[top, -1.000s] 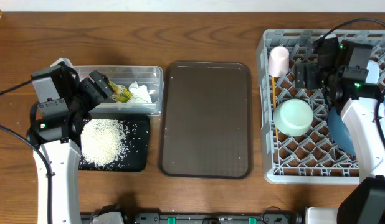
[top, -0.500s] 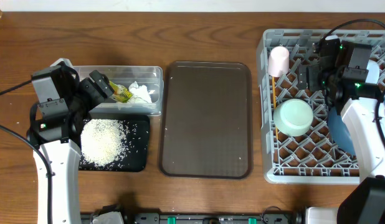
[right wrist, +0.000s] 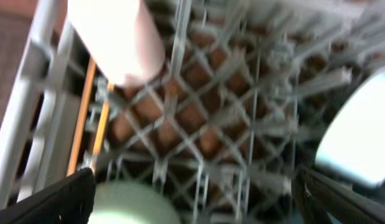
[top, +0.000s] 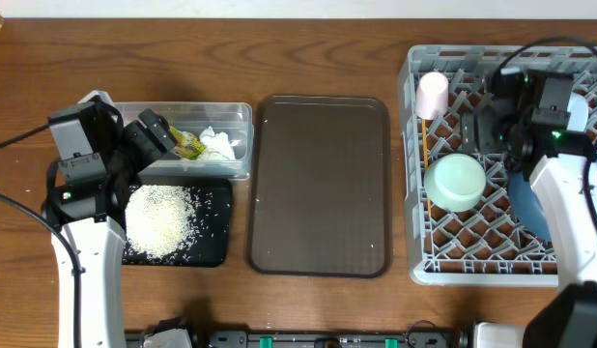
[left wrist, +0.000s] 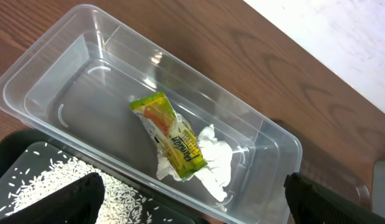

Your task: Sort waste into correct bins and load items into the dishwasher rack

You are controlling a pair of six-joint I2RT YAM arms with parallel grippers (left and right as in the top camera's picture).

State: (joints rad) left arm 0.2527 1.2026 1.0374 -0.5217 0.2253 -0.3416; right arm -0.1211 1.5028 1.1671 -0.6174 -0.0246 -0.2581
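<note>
The left hand (top: pixel 166 137) hangs over the clear tub (top: pixel 242 126) with its fingers (left wrist: pixel 61 202) spread wide and nothing between them. Just below it lies the yellow-green wrapper (left wrist: pixel 169 135), on top of the crumpled tissue (left wrist: pixel 214 165). The wrapper's long axis slants across the tub floor, and both pieces sit toward the tub's far end from the arm. The rice (top: pixel 163 220) is spread in the black tray (top: pixel 216 253), which touches the tub's near side.

The right hand (top: pixel 479 121) is over the rack (top: pixel 414 261), also with its fingers (right wrist: pixel 49 202) apart and empty. The 2 chopsticks (right wrist: pixel 86 118) lie to its left, tucked beside the rack's left wall, with their long axis running front to back along that wall. The pink cup (top: pixel 433 95) stands at their far end and the green bowl (top: pixel 455 182) at their near end. The blue plate (top: pixel 527 201) is on the hand's other side, partly under the arm. The right wrist view is blurred, but the green bowl still shows at the bottom.

The brown tray (top: pixel 318 184) on the bench (top: pixel 318 48) between the 2 arms carries nothing. The sorting looks about finished. If anything needs a touch, the left arm is nearer the bins and the right arm nearer the rack.
</note>
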